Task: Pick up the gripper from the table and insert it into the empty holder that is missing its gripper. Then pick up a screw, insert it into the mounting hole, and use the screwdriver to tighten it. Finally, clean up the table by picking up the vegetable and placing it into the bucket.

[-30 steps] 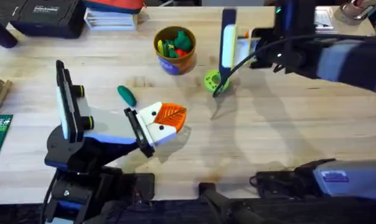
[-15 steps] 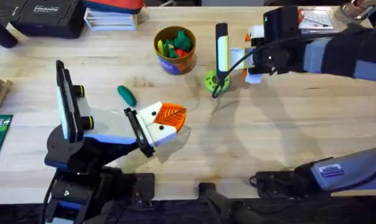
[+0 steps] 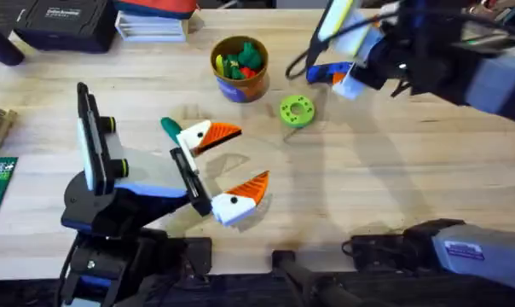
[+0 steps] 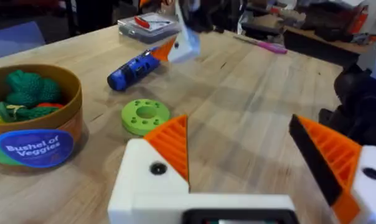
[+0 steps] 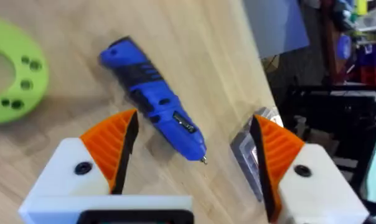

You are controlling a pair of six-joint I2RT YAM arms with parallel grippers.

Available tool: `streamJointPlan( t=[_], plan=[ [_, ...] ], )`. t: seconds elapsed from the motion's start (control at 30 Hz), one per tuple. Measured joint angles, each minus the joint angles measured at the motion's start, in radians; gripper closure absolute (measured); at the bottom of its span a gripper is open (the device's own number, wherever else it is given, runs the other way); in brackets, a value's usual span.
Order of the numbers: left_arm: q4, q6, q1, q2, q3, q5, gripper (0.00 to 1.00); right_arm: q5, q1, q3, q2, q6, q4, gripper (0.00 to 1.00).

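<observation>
Both grippers stand released: the right gripper hovers just over the blue screwdriver beside the green disc; the left gripper spreads wide near that disc.

The left end effector gapes wide over the worktop — ahead lie a green disc, the screwdriver and the bucket of toy produce.
</observation>
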Motion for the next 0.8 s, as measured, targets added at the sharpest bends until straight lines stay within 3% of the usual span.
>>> streamJointPlan(
  t=[0.23, 0.37, 0.43, 0.47, 0.5, 0.57, 0.8],
  plan=[
    [0.008, 0.000, 0.000, 0.000, 0.000, -0.014, 0.014, -0.143, 0.000, 0.001, -0.156, 0.243, 0.000, 0.007],
    [0.130, -0.006, 0.000, 0.000, 0.000, -0.043, 0.015, -0.245, 0.000, 0.001, -0.201, 0.329, 0.000, 0.007],
    [0.135, -0.011, 0.000, 0.000, 0.012, -0.076, 0.015, -0.289, 0.000, 0.001, -0.210, 0.363, 0.000, 0.007],
    [0.102, -0.015, 0.000, 0.000, 0.029, -0.104, 0.015, -0.310, 0.000, 0.001, -0.211, 0.381, 0.000, 0.007],
    [-0.066, -0.023, 0.000, 0.000, 0.116, -0.200, 0.015, -0.359, 0.000, 0.001, -0.211, 0.419, -0.003, 0.009],
    [-0.212, -0.026, 0.000, 0.006, 0.211, -0.285, 0.015, -0.387, 0.000, 0.001, -0.211, 0.436, -0.003, 0.009],
    [-0.644, -0.024, 0.000, 0.175, 0.579, -0.605, 0.015, -0.428, 0.000, 0.001, -0.211, 0.459, -0.003, 0.007]
  ],
)
